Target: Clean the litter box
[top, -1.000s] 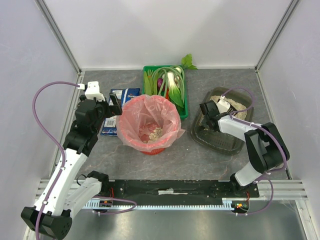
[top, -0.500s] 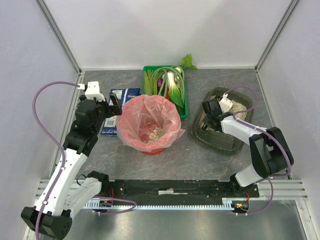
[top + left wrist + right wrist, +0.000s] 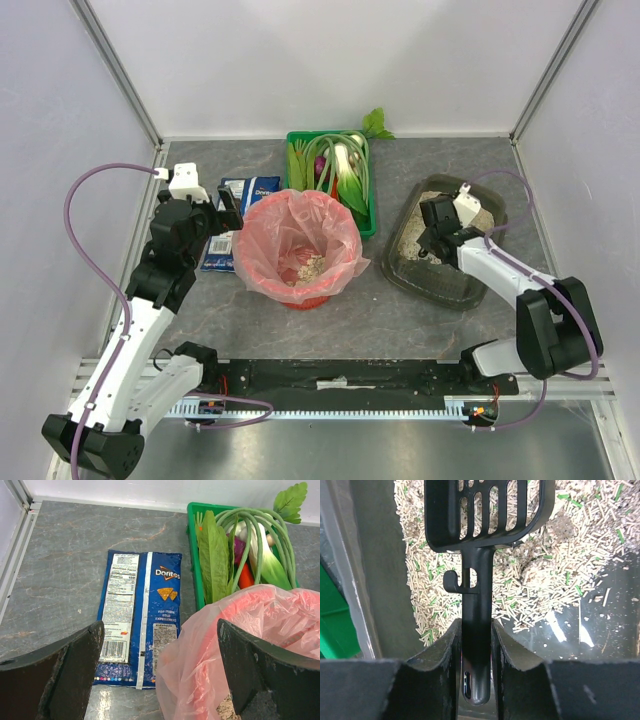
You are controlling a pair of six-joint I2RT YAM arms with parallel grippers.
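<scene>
The litter box (image 3: 437, 278) is a dark translucent tray at the right, holding beige pellet litter (image 3: 560, 560). My right gripper (image 3: 476, 645) is shut on the handle of a black slotted scoop (image 3: 485, 515), whose head hangs over the litter in the right wrist view. In the top view the right gripper (image 3: 437, 232) is above the box's middle. The red bin with a pink bag (image 3: 298, 243) stands at the centre with some litter inside. My left gripper (image 3: 160, 680) is open and empty beside the bag's rim (image 3: 235, 630); it also shows in the top view (image 3: 222, 215).
A green crate of vegetables (image 3: 332, 170) stands behind the bin. A blue Doritos bag (image 3: 139, 615) lies flat left of the bin. Grey walls enclose the table on three sides.
My right gripper has moved with the scoop to the right and farther back over the litter box. The left arm has not moved.
</scene>
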